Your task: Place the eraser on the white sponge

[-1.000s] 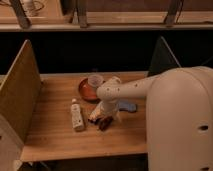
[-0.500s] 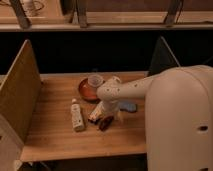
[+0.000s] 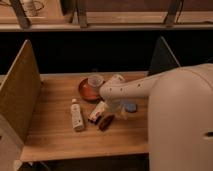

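Observation:
The eraser (image 3: 97, 112), a small white block with red and dark marks, lies on the wooden table (image 3: 55, 137) near its middle. The white sponge (image 3: 130, 106), a flat pale blue-grey pad, lies to its right, partly hidden by my arm. My gripper (image 3: 116, 106) hangs down from the pale arm (image 3: 135, 89) between the eraser and the sponge, close to the table top and just right of the eraser. I cannot see whether it touches the eraser.
A dark reddish-brown oblong piece (image 3: 106, 122) lies just below the eraser. A white capped bottle (image 3: 76, 115) lies to the left. A red plate (image 3: 89, 91) with a clear cup (image 3: 95, 80) sits behind. Board walls (image 3: 20, 90) flank the table.

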{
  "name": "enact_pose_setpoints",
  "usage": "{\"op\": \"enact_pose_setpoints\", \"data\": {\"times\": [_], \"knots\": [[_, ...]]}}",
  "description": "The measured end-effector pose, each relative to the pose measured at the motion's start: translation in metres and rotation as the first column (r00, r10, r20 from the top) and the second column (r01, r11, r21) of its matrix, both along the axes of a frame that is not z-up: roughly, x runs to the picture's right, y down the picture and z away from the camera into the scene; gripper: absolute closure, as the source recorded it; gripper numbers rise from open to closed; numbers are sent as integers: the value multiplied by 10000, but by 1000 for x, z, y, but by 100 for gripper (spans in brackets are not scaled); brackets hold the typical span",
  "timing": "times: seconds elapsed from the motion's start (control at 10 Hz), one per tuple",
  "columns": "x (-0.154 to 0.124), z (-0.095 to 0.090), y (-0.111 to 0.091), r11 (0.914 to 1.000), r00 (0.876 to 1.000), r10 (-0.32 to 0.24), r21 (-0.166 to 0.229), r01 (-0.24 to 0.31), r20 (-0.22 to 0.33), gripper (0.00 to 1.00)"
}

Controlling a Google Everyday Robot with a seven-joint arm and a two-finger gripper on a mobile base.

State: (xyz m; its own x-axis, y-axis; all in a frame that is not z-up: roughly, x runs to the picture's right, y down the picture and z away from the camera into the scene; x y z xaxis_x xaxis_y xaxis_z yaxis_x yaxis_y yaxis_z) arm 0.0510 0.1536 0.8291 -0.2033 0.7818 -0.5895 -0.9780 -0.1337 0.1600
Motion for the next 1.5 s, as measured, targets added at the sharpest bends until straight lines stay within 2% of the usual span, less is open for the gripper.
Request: {"op": "enact_pose_setpoints", "data": {"times": [0.2, 0.4, 0.5, 0.6, 0.8, 0.9, 1.1, 1.2, 1.4, 1.5], "knots": [[-4, 5, -16, 9985, 9982, -415, 387, 398, 440, 20], [-36, 22, -32, 9865, 9760, -1487, 921, 1353, 1592, 20], [-61, 34, -36, 9737, 9493, -2194, 1126, 1983, 2254, 20], [-79, 45, -34, 9633, 9256, -2650, 1162, 2418, 2702, 20], [-100, 63, -23, 9471, 8920, -3207, 976, 3057, 3185, 20], [-106, 72, -17, 9430, 8838, -3308, 801, 3230, 3310, 20], [-103, 82, -13, 9428, 8869, -3280, 527, 3293, 3252, 21], [-99, 86, -13, 9441, 8924, -3232, 429, 3268, 3149, 26], [-91, 90, -17, 9454, 9029, -3202, 361, 3238, 2868, 46], [-90, 91, -20, 9487, 9084, -3119, 386, 3139, 2784, 58]]}}
